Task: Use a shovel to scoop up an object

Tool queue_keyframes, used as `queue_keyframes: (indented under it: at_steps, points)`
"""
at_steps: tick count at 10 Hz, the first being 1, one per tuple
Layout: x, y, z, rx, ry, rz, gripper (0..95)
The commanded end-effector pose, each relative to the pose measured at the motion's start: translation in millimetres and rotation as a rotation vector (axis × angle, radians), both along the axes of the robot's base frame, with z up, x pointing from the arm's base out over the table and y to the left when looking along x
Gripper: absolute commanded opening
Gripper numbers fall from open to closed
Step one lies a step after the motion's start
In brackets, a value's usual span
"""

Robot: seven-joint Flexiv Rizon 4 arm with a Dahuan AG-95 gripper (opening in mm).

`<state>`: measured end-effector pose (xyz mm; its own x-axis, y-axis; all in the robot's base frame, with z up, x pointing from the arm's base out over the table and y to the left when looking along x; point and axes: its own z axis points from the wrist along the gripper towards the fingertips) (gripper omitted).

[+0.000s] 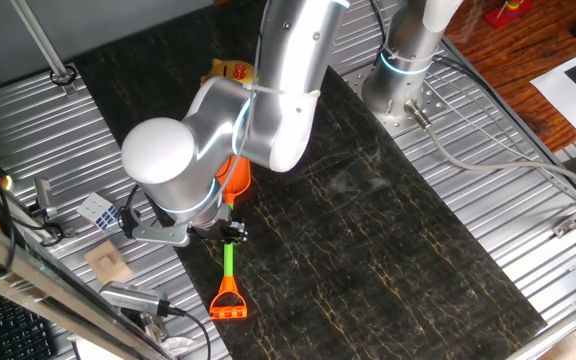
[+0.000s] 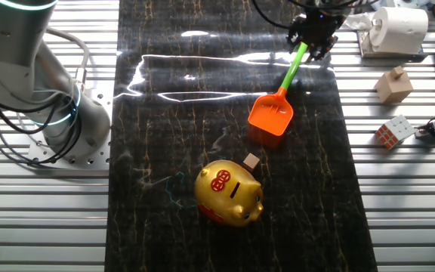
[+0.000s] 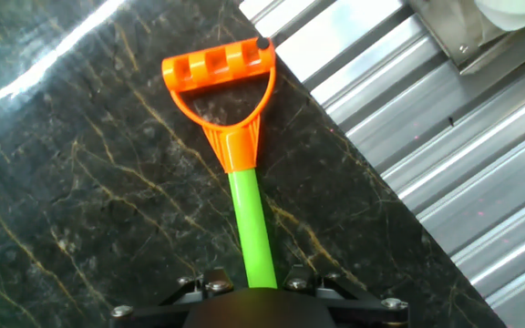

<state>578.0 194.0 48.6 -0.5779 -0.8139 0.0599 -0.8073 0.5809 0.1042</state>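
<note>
The shovel has an orange blade (image 2: 270, 113), a green shaft (image 3: 252, 223) and an orange D-handle (image 3: 219, 73). My gripper (image 2: 313, 38) is partly open over the green shaft, which runs between the jaws in the hand view. The blade rests low on the dark mat and points toward the gold piggy bank (image 2: 229, 193), which stands a short way in front of it. In one fixed view my arm hides most of the piggy bank (image 1: 230, 72), and the blade (image 1: 236, 176) shows under the wrist, with the gripper (image 1: 230, 232) above the shaft.
A small tan cube (image 2: 252, 161) lies between blade and piggy bank. A puzzle cube (image 2: 395, 131) and a wooden block (image 2: 393, 83) sit on the slatted metal beside the mat. A paper roll (image 2: 399, 29) stands near the gripper. The robot base (image 2: 66, 113) is at the mat's other side.
</note>
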Motion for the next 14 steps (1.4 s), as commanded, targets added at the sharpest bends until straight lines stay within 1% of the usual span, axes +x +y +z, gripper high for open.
queue_keyframes:
  at_steps: [1,2,3,5,7,9,11,14]
  points:
    - [1.1,4.0,-1.2,-0.001,-0.012,-0.012,38.0]
    - [2.2,7.2,-2.6,0.005,-0.021,-0.02,38.0]
    - [2.7,11.3,-5.3,0.008,-0.043,-0.032,38.0]
    - [3.7,15.1,-10.7,0.04,-0.093,-0.068,38.0]
    - [5.8,17.4,-14.1,0.07,-0.133,-0.086,38.0]
    - [7.8,22.4,-15.1,0.079,-0.148,-0.104,38.0]
    - [8.5,24.0,-17.1,0.079,-0.152,-0.104,38.0]
    - [10.3,26.1,-23.5,0.101,-0.177,-0.108,38.0]
